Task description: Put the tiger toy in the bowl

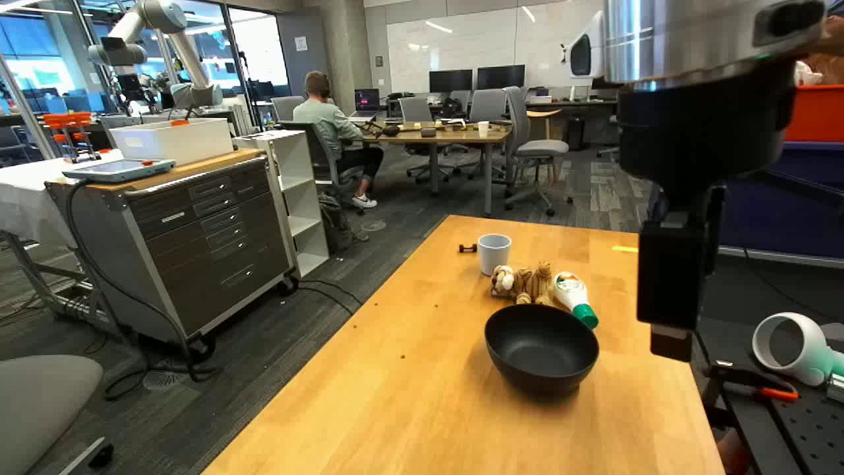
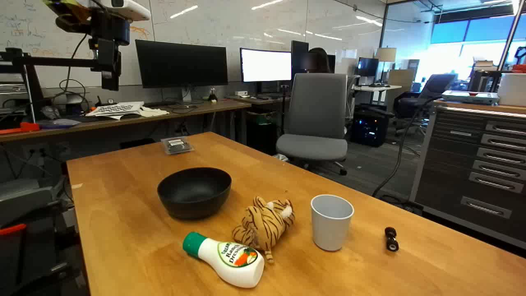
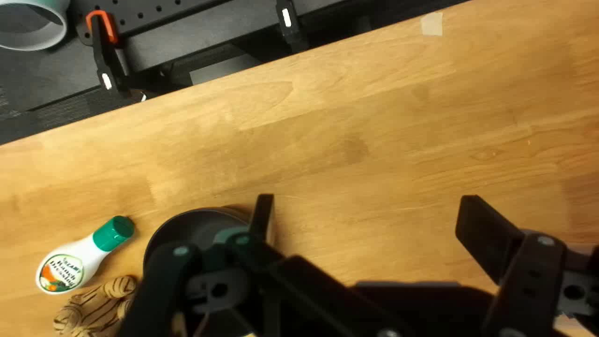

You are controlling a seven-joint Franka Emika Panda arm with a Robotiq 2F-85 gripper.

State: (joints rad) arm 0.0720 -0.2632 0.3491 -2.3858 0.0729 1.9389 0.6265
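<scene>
Tiger (image 2: 267, 224): on the table (image 2: 135, 255), between the bowl (image 2: 193, 207) and the cup (image 2: 331, 224), ungripped.
Bowl: upright, nothing in it; you likely have no placing done.
Gripper (image 3: 367, 213): your jaws stand spread wide above the table, pinching nothing.
Tiger to bowl: you seem to have it all left: reach, grasp, lift, carry, release.

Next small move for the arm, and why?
Probably shift the open black two-finger gripper sideways, at this height, toward the striped tan plush tiger toy: in the wrist view the toy lies left of both fingertips, past the round matte black bowl, so lowering here would likely miss it.
</scene>
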